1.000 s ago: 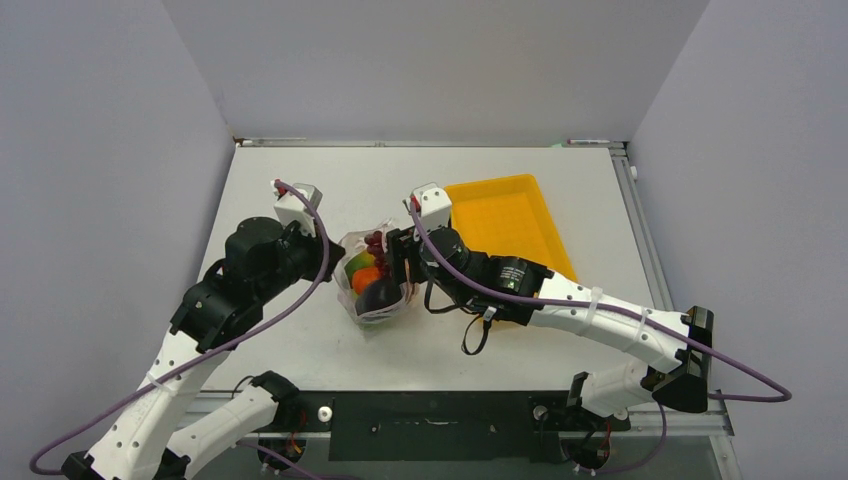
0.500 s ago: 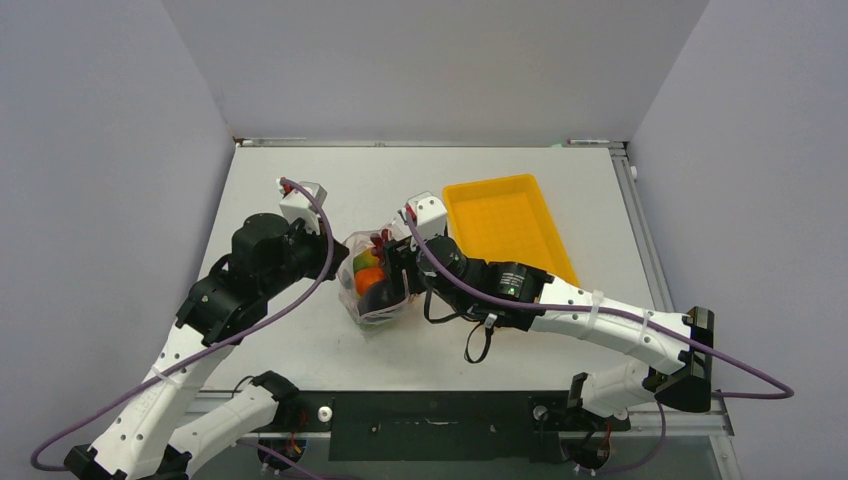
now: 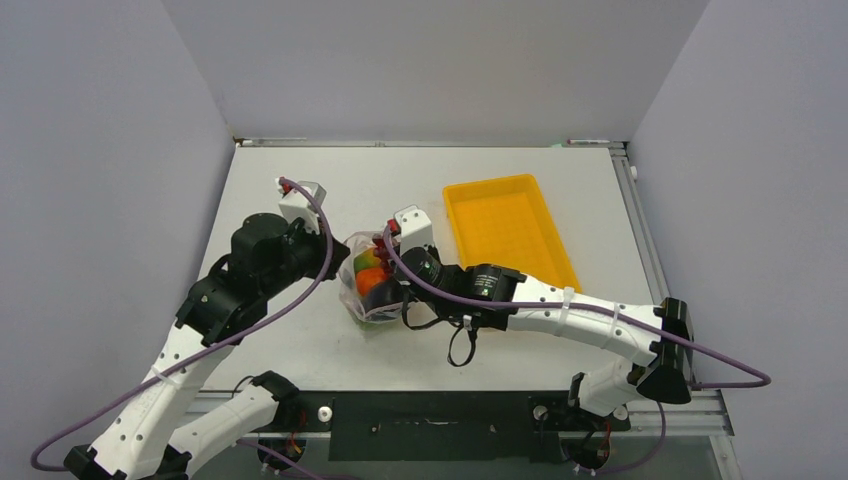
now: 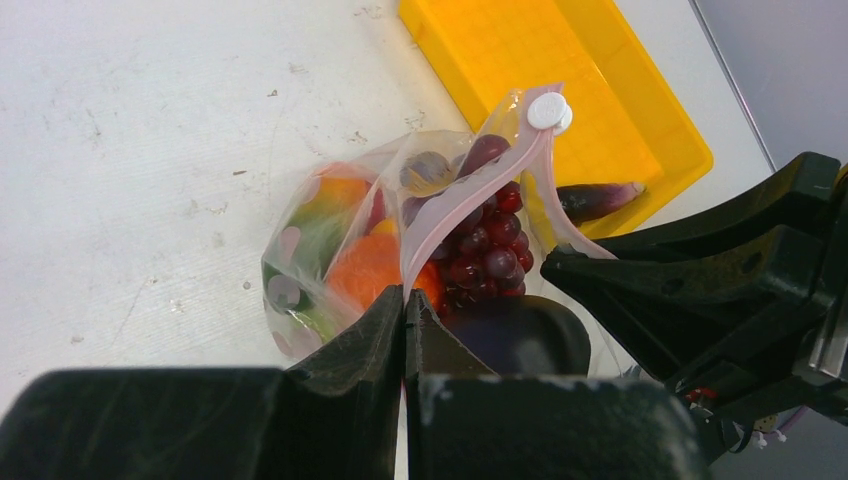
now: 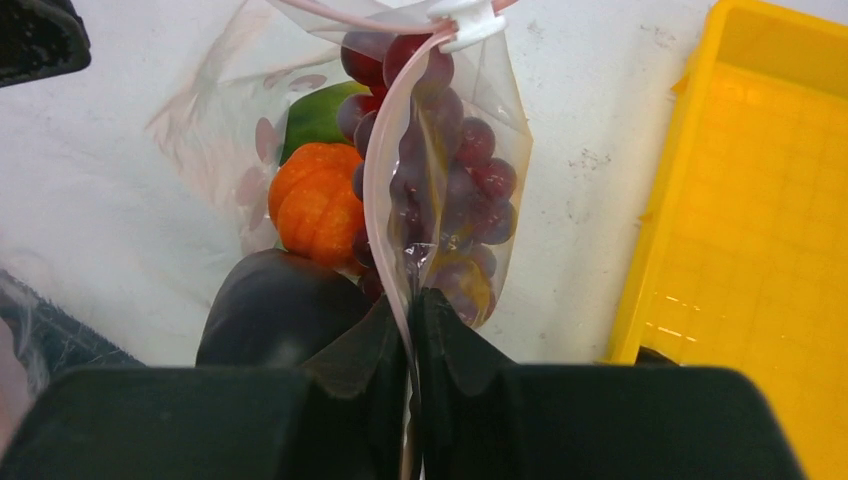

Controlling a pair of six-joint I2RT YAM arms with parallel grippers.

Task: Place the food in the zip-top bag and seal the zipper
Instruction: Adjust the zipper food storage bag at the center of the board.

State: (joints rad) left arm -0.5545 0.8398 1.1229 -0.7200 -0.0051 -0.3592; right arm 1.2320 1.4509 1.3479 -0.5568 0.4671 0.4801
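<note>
left gripper [image 4: 404, 312] pinching zipper [image 4: 452, 205]; right gripper [image 5: 411, 315] pinched on same strip; food [image 5: 315, 200] inside zip-top bag [image 5: 215, 115]

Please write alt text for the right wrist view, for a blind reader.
The right gripper is shut on the pinkish zipper of a clear bag holding grapes, an orange pumpkin and an eggplant. A yellow tray lies beside it.

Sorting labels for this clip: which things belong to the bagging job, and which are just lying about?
Job: bag, zipper, pumpkin, grapes, eggplant, green piece, left pincer and right pincer, both shut on the zipper.
Lying about: yellow tray.
</note>
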